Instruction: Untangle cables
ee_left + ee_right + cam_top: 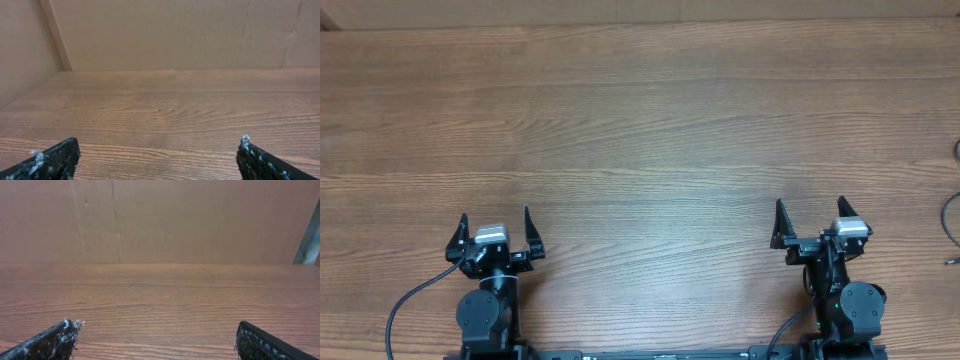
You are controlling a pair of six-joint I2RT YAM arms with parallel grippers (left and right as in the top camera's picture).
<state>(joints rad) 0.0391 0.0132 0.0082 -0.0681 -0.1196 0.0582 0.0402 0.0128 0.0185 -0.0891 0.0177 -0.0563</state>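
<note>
Only short bits of thin black cables [947, 218] show in the overhead view, at the table's far right edge; the rest runs out of frame. My left gripper [495, 214] sits near the front edge on the left, open and empty. My right gripper [810, 202] sits near the front edge on the right, also open and empty, well to the left of the cable bits. In the left wrist view the left gripper [159, 142] has only bare wood between its fingertips. The right wrist view shows the same for the right gripper [157, 324]. No cable appears in either wrist view.
The wooden table [640, 130] stretches ahead of both arms. A brown board wall [165, 35] closes off its far side, with a side wall [20, 50] on the left. Thicker black arm cables [410, 300] loop by the arm bases.
</note>
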